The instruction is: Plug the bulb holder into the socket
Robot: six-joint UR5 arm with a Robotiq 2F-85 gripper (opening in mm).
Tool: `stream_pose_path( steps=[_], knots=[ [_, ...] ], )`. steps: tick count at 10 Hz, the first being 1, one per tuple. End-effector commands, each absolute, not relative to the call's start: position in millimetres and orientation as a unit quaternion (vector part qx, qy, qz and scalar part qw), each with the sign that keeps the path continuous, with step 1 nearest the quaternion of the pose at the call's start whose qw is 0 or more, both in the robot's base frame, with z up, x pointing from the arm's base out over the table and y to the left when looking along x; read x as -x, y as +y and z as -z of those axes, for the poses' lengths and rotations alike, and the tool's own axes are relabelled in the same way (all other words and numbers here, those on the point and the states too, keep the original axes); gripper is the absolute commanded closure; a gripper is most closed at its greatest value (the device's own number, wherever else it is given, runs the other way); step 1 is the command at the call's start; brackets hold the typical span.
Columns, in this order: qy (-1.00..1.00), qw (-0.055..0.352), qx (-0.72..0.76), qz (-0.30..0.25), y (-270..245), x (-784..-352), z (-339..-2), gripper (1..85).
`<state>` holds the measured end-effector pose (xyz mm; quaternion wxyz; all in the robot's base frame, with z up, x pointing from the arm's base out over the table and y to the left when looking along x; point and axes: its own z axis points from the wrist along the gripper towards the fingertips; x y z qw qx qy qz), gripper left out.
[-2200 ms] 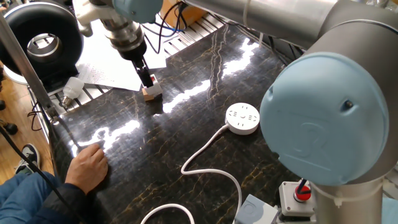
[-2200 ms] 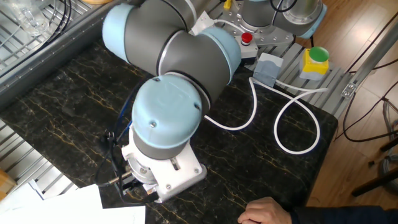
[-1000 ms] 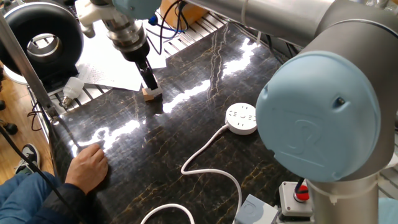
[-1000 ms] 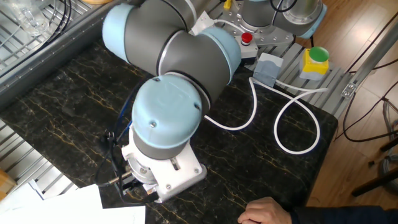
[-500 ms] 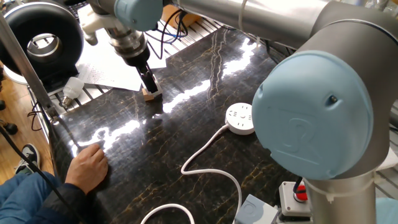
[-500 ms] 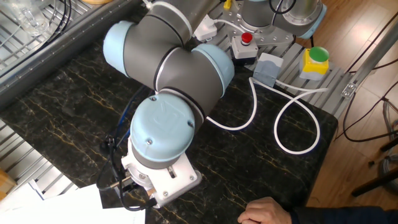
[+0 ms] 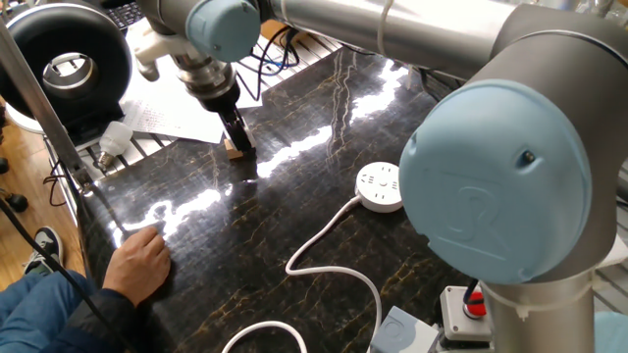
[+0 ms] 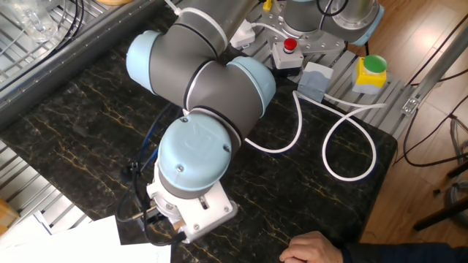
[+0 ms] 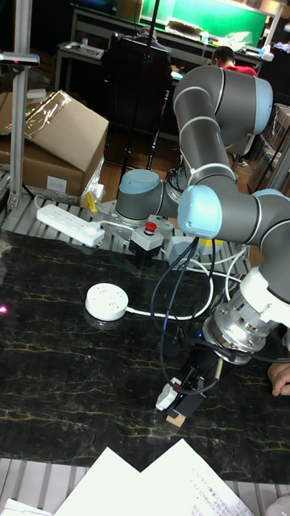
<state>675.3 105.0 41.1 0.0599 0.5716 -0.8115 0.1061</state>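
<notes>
The small white boxy bulb holder [image 9: 166,396] sits on top of a tan wooden cube [image 9: 175,418] near the paper-side edge of the dark marble worktop [image 7: 324,88], and the black two-finger gripper [image 9: 187,385] is down right on it. From the tall fixed view the fingers sit on either side of the holder, with white showing beside them; whether they are truly pinching it I cannot tell, and in one fixed view the fingers hide the holder entirely, only the cube [image 7: 234,149] peeking out below. The cube looks like a stand, lifting the holder off the worktop so the fingers can reach its sides. The holder appears to stand roughly upright on the cube; which face carries the prongs is too small to make out.

Well apart, toward the middle of the worktop, lies the round flat white socket [image 7: 380,186], holes facing up, its long white cord [image 7: 325,258] curling off toward the arm's base. So the holder would go in from above. A person's hand [image 7: 139,261] rests on the worktop's near edge, and white paper sheets [image 7: 167,106] lie just behind the cube.
</notes>
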Motion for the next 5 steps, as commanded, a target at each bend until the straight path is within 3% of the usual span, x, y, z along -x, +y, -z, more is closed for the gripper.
stream_pose_path(
  steps=[1, 5],
  knots=[
    [-0.814, 0.056, -0.569, -0.101, 102.2, -671.8, -35.4, 4.0],
    [-0.817, 0.051, -0.565, -0.101, 101.8, -670.9, -33.6, 9.7]
  ],
)
